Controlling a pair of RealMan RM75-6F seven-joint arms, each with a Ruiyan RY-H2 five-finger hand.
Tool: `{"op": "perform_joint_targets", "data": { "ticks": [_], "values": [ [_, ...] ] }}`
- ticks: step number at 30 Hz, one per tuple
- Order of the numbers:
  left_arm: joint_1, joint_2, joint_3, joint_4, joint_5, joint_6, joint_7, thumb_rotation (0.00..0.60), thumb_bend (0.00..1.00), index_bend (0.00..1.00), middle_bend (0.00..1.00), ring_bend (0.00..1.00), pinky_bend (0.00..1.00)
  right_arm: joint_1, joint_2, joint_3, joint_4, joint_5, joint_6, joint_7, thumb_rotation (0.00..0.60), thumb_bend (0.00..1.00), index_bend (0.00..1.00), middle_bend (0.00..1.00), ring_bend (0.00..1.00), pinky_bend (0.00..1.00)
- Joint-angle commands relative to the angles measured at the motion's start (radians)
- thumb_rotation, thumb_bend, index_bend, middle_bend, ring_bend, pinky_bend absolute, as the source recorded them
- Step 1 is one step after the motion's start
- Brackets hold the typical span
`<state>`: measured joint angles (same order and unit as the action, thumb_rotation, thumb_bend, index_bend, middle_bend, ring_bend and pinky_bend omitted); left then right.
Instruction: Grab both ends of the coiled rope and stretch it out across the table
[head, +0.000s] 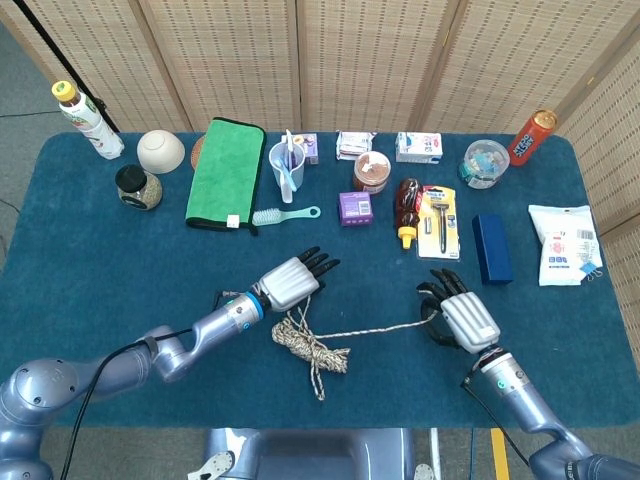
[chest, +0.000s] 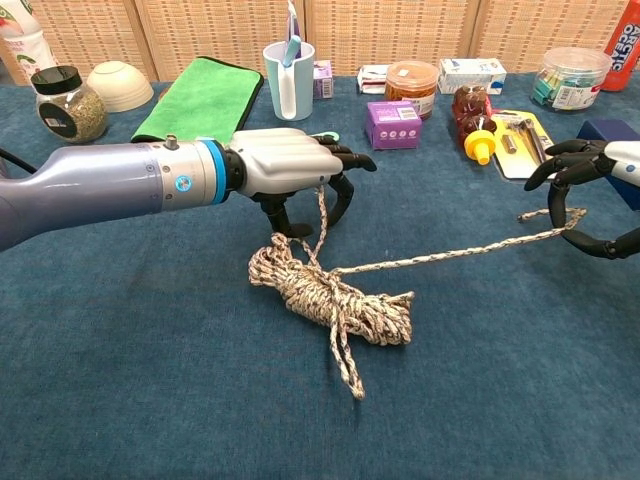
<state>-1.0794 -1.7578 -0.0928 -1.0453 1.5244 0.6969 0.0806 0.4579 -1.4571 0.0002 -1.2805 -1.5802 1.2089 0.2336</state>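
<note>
Rope (chest: 335, 295) coiled at frame centre; each hand grips one end.
Left hand (chest: 285, 165) palm hidden; right hand (chest: 590, 195) cut off at right edge.

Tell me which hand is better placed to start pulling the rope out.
Probably the right hand: its fingers already hook one end, with a strand running taut from the rope. The left hand only hovers over its strand, grip unclear.

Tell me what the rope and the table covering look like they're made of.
Rope: braided fibre, likely cotton or synthetic; matte, with a beige and dark fleck in the woven strands. Table covering: dark teal cloth, felt or short-pile carpet by its fuzzy, non-reflective texture.
</note>
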Motion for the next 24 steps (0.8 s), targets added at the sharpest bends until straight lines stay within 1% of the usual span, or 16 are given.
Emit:
{"op": "perform_joint_targets", "data": {
  "ticks": [1,15,24],
  "values": [
    [-0.005,-0.009,0.000,0.010,-0.003,-0.001,-0.003,0.600,0.38,0.45,0.00,0.00,0.00,-0.001,0.001,0.001,0.001,0.001,-0.001,0.000,0.600,0.51,0.64,0.25,0.02,0.00],
    [-0.016,-0.026,0.015,0.048,-0.007,-0.008,-0.023,0.600,0.38,0.46,0.00,0.00,0.00,-0.002,-0.002,0.003,0.007,0.006,-0.010,0.000,0.600,0.51,0.64,0.25,0.02,0.00],
    [-0.017,-0.042,0.020,0.070,-0.010,0.000,-0.031,0.600,0.38,0.52,0.00,0.00,0.00,-0.002,-0.006,0.004,0.014,0.008,-0.016,0.002,0.600,0.51,0.64,0.25,0.03,0.00]
  ]
}}
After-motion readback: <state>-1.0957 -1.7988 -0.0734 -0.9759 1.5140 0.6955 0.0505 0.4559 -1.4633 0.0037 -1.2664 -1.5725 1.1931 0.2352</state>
